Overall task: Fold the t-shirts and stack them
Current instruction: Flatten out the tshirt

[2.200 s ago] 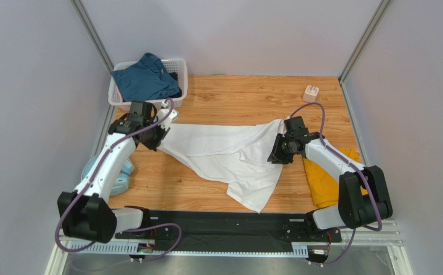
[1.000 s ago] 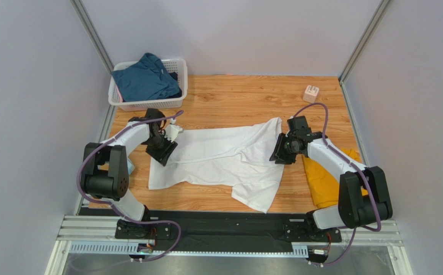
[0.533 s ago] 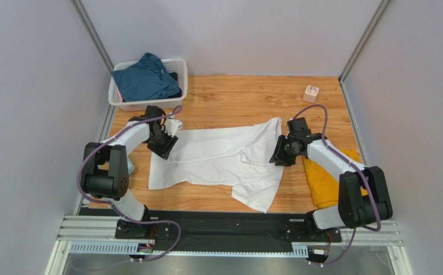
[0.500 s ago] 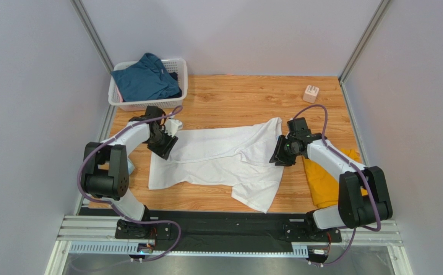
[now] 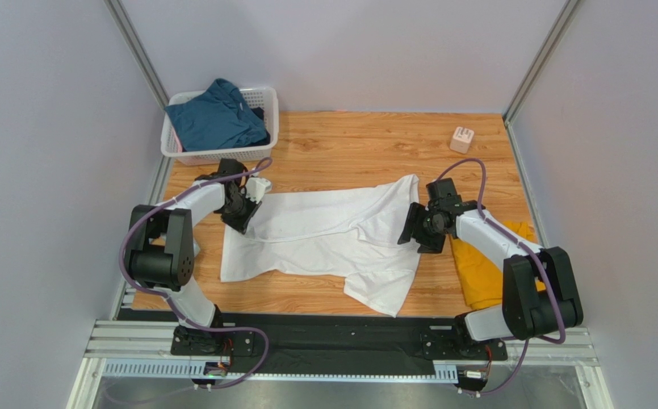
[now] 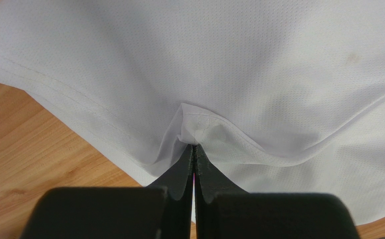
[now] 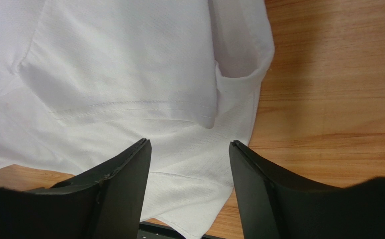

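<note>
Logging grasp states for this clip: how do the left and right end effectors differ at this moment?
The left end effector is shut, pinching a small fold of the white t-shirt; the right end effector is open, jaws spread over the cloth. The left sits at the shirt's far-left corner, toward the basket; the right sits at its right edge, beside the mustard t-shirt. Both are low at the same white shirt.

One white t-shirt [image 5: 332,230], one mustard-yellow t-shirt [image 5: 481,279] right of it and one teal t-shirt [image 5: 214,119] beyond it are in view, alongside one basket [image 5: 266,95] and one small cube [image 5: 462,138].
</note>
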`<state>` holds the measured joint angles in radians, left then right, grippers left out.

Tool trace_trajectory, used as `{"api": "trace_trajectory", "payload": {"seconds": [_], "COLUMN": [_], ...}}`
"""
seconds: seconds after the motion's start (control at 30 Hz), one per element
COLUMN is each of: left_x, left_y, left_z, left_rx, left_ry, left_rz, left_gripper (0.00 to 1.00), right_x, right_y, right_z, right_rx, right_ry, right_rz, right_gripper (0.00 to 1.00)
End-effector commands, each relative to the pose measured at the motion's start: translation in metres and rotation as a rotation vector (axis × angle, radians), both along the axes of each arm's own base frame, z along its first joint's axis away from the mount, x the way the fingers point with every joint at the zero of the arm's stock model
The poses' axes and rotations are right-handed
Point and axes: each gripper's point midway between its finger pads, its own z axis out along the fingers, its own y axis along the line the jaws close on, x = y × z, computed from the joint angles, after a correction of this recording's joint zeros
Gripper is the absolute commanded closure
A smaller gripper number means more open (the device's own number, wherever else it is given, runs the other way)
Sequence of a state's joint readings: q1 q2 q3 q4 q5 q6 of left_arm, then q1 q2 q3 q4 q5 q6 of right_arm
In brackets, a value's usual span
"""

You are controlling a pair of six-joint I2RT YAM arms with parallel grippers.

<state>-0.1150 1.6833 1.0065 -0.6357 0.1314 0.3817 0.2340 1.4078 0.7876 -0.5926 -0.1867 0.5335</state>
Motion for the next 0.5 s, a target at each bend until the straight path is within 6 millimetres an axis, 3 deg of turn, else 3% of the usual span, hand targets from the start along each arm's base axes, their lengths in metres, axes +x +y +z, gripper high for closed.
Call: {"api": "trace_trajectory", "payload": {"seconds": [0.0, 0.23, 0.47], "left_x": [0.006, 0.004, 0.002], "left_y": [-0.001, -0.001, -0.001], "left_z": [0.002, 0.001, -0.001], "left_rx": [-0.021, -0.02, -0.019], "left_ry": [-0.026, -0.021, -0.02], "left_rz": [0.02, 0.018, 0.015], "left_gripper": [1.0, 1.0, 1.0], "right_x": [0.001, 0.018, 0.032], "right_y": [-0.016, -0.013, -0.003], "right_z": [-0.001, 0.0, 0.032], "right_rx": [-0.078, -0.07, -0.014], "right_ry": [-0.021, -0.028, -0.098], "right_rz": [-0.047, -0.059, -0.043], "right_gripper": [0.34, 0.41, 0.43]}}
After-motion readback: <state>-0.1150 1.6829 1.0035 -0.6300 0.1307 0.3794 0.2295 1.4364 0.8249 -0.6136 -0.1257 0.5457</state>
